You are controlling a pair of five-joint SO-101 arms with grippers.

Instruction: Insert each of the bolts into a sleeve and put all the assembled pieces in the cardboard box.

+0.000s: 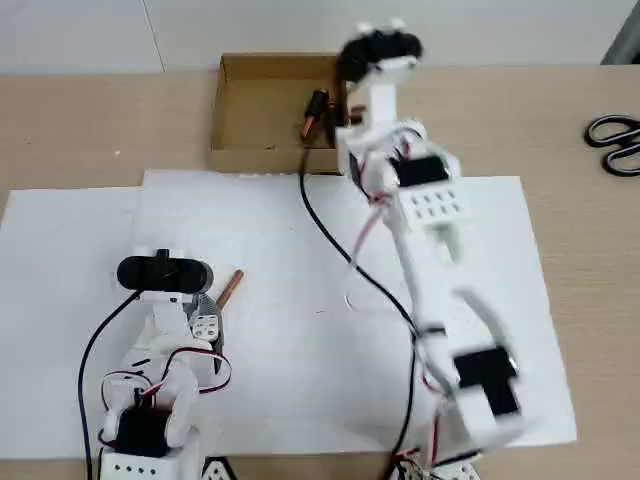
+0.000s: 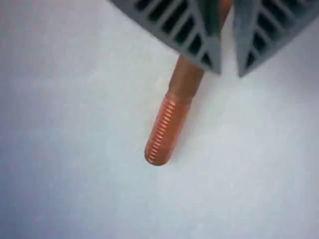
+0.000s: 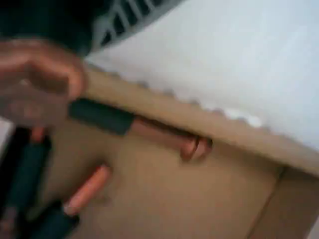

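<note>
**Left arm.** The left gripper (image 1: 207, 306) sits low over the white paper (image 1: 300, 360) at the near left of the worktop (image 1: 90, 120). Its fingers (image 2: 189, 30) pinch 1 copper bolt (image 2: 169, 119) by the plain shank. The threaded end projects free beyond the fingertips. In the high view the bolt (image 1: 231, 289) slants away from the arm. Contact between bolt and paper cannot be determined.

**Right arm.** The arm is stretched across the paper, with the right gripper (image 1: 320, 108) just outside the cardboard box (image 1: 250, 158) at the box's right-hand end. Whether its fingers are spread or pressed together cannot be determined.

**Box contents.** The right wrist view shows the box floor (image 3: 199, 199). On it, 1 assembled piece (image 3: 129, 124), a dark sleeve with a copper bolt through it, lies along the wall next to the paper. Its bolt head points toward a corner. 2 further pieces (image 3: 75, 201) with dark sleeves lie nearby, blurred.

**Other.** Scissors (image 1: 615, 140) lie on the worktop at the far right, well apart from the box.
</note>
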